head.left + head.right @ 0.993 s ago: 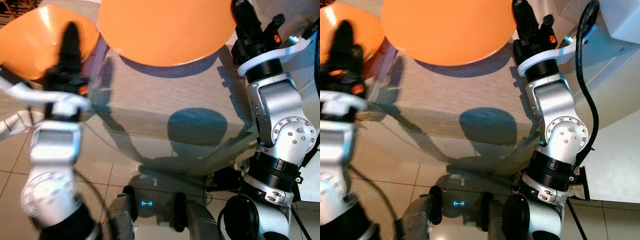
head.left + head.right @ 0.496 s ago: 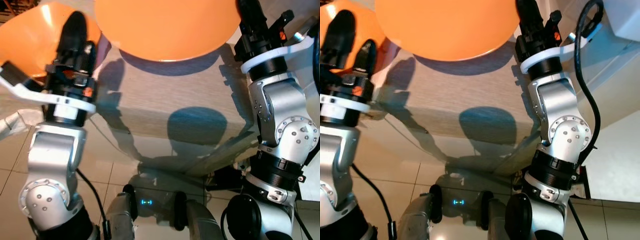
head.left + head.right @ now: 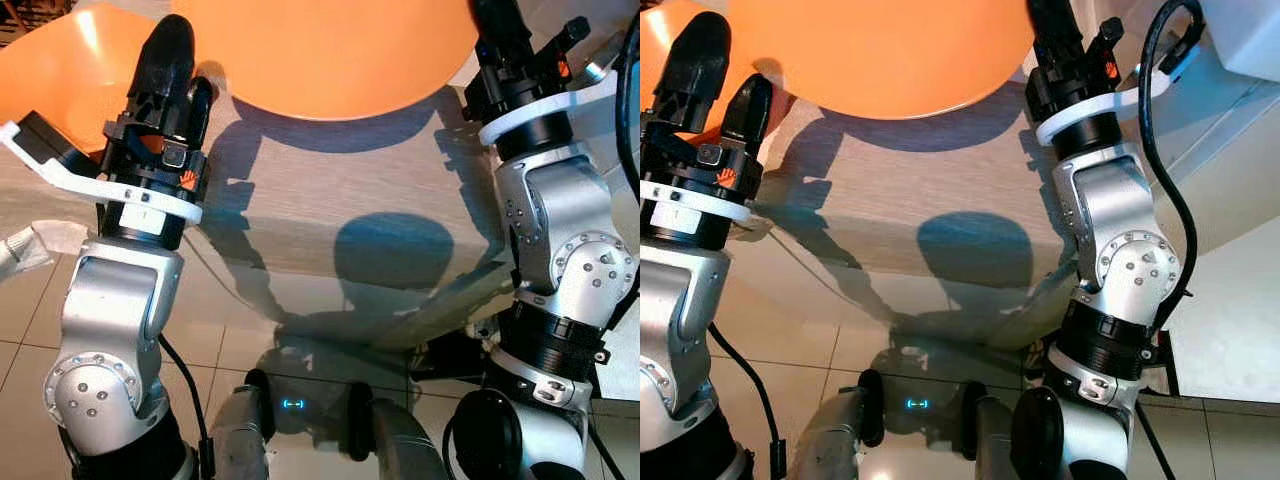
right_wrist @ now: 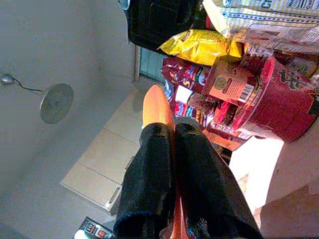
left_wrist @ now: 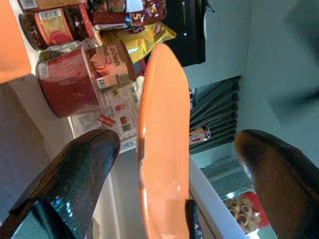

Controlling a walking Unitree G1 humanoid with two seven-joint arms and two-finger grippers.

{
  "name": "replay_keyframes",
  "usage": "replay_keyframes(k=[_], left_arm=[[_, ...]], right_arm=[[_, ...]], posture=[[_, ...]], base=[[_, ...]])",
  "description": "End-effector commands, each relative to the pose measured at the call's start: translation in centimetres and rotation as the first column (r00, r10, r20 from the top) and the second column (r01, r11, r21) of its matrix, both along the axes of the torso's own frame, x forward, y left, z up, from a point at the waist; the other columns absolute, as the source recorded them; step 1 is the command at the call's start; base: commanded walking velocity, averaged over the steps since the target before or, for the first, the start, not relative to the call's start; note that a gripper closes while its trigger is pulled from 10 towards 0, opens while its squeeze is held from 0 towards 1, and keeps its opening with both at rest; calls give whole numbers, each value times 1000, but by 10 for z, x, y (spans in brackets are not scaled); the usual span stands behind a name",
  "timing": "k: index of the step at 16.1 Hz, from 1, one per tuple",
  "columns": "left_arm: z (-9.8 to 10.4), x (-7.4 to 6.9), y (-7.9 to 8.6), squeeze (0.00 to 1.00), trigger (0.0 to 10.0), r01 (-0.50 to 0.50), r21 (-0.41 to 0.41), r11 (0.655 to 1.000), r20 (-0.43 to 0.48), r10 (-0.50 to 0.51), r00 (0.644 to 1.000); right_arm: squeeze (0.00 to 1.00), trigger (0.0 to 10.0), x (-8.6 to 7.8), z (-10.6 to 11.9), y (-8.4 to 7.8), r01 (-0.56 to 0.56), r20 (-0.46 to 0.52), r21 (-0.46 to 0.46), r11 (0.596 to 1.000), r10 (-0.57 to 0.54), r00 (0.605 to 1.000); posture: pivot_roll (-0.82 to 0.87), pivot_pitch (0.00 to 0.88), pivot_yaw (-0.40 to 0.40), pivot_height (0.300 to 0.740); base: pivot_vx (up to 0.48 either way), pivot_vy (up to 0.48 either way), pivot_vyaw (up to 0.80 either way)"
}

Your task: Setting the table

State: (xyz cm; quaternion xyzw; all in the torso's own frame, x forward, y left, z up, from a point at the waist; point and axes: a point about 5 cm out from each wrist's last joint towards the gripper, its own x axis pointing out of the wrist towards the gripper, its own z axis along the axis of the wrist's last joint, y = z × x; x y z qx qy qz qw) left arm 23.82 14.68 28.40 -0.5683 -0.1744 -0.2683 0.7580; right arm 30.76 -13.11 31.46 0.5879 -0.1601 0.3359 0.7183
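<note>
A large orange plate (image 3: pixel 330 50) hangs over the table (image 3: pixel 330 200), tilted, with my right gripper (image 3: pixel 495 25) shut on its right rim. The right wrist view has both fingers (image 4: pixel 149 169) pinched on the plate's thin edge (image 4: pixel 154 107). A second orange plate (image 3: pixel 65 70) lies at the table's far left. My left gripper (image 3: pixel 188 60) is raised beside it, just left of the big plate, open and holding nothing. The left wrist view looks between its spread fingers (image 5: pixel 75 164) at an orange plate (image 5: pixel 162 149) seen edge-on, apart from both fingers.
Snack bags (image 4: pixel 199 47), a red tub (image 4: pixel 279 107) and jars (image 5: pixel 55 25) crowd the far side. The wood-grain tabletop's near edge (image 3: pixel 330 270) lies in front of my legs, with tiled floor (image 3: pixel 20 310) below. A white counter (image 3: pixel 1250 40) stands at the right.
My left arm has swung up and to the right, from a blur into a steady pose, with its fingers now spread. The held plate has shifted slightly left.
</note>
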Motion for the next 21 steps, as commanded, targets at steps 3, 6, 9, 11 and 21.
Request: replay_keyframes(k=[3, 6, 9, 11, 21], left_arm=[[-7, 1, -5, 0, 10000, 8, 37, 999, -39, -7, 999], [-8, 3, -5, 0, 10000, -7, 45, 999, -51, 9, 999], [-5, 8, -4, 0, 10000, -39, 37, 999, -47, 41, 998], [2, 9, 4, 0, 0, -98, 4, 995, -11, 98, 995], [7, 3, -3, 0, 0, -56, 60, 997, 63, 52, 997]], right_arm=[[0, 10000, -17, 23, -2, -2, 129, 33, 999, -3, 992], [0, 10000, -19, 23, 0, -19, 133, 25, 1000, 15, 991], [0, 10000, -21, 22, 4, -50, 139, 3, 999, 50, 989], [0, 10000, -23, 20, 6, -56, 134, -23, 998, 58, 989], [0, 10000, -23, 15, 15, -74, 109, -69, 995, 82, 991]], posture=[[-83, 269, -44, 740], [-86, 270, -44, 740], [-84, 273, -45, 740], [-85, 272, -45, 740], [-82, 266, -42, 740]], base=[[0, 0, 0], [0, 0, 0], [0, 0, 0], [0, 0, 0], [0, 0, 0]])
